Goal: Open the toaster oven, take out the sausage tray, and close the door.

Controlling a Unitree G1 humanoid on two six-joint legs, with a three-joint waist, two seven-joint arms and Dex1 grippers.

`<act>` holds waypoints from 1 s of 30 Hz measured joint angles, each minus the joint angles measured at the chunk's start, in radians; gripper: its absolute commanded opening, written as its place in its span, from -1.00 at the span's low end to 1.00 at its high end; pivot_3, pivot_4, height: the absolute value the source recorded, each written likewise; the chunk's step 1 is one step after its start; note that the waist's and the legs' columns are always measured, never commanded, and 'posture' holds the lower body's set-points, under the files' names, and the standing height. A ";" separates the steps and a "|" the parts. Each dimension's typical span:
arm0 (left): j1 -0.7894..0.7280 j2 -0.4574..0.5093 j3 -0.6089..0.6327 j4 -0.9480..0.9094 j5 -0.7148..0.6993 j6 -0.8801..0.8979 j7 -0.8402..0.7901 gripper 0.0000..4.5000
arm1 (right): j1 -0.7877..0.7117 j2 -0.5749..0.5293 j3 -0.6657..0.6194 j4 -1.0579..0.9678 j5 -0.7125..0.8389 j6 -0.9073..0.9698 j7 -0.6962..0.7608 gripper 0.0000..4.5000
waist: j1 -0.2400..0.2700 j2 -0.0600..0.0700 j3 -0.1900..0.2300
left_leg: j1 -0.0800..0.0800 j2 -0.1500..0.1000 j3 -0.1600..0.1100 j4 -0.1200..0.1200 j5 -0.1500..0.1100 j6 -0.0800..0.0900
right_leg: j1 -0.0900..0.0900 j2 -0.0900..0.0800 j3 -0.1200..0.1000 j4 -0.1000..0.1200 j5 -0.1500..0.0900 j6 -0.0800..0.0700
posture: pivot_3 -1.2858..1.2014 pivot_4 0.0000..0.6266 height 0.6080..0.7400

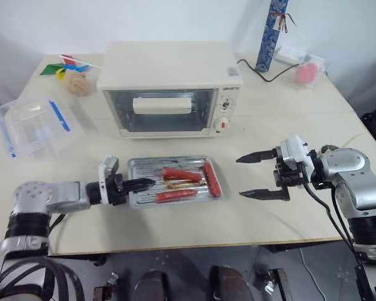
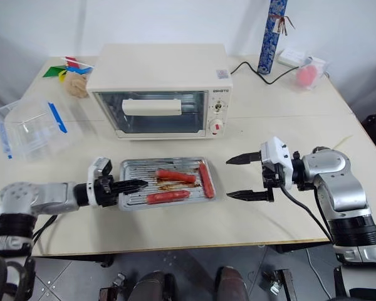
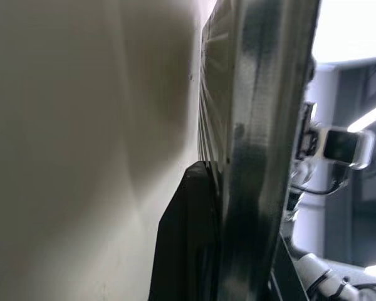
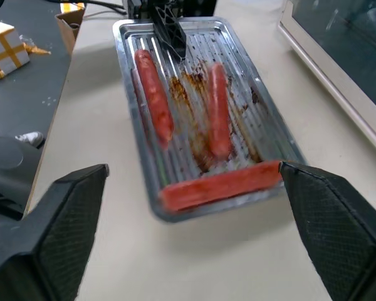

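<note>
A short line of dark lettering is printed on the control panel of the toaster oven (image 2: 160, 88), at the top right of its front, above the two knobs (image 2: 217, 118); the characters are too small to be read with certainty. Red marks are carried on the knobs, but no numbers can be made out around them. A small label is fixed on the oven's top near the right front corner; its text is not legible. No other readable text is found.

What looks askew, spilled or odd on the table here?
Little. The silver metal sausage tray shows brown grease smears, and one red sausage lies crosswise to the others. The cream toaster oven's glass door is closed.
</note>
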 measured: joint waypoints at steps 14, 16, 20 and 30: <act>-0.149 -0.053 -0.095 0.127 0.496 -0.056 -0.415 0.10 | 0.042 -0.018 -0.048 -0.033 -0.013 -0.011 -0.124 1.00 | 0.027 0.001 -0.001 | 0.001 0.000 0.000 0.000 0.003 0.000 | 0.000 0.000 0.001 0.002 0.000 0.000 | 0.03 -0.52 1.00; -0.155 -0.056 -0.100 0.136 0.533 -0.065 -0.468 0.37 | 0.042 -0.019 -0.048 -0.033 -0.013 -0.011 -0.129 1.00 | 0.026 0.002 -0.001 | 0.001 0.000 0.000 0.000 0.004 0.000 | 0.000 0.000 0.001 0.002 0.000 -0.001 | 0.03 -0.52 1.00; -0.182 -0.057 -0.113 0.167 0.597 -0.087 -0.566 0.88 | 0.041 -0.020 -0.048 -0.032 -0.014 -0.011 -0.134 1.00 | 0.028 0.002 -0.001 | 0.002 0.000 0.000 0.001 0.005 0.000 | 0.000 -0.001 0.001 0.005 0.001 -0.001 | 0.03 -0.52 1.00; -0.123 0.141 -0.226 0.009 0.772 -0.289 -0.809 1.00 | 0.029 -0.048 -0.012 0.023 -0.050 -0.038 -0.078 1.00 | -0.023 0.002 -0.001 | 0.004 0.004 0.001 -0.003 0.007 -0.004 | -0.003 0.002 0.001 0.009 0.000 -0.005 | 0.03 -0.52 1.00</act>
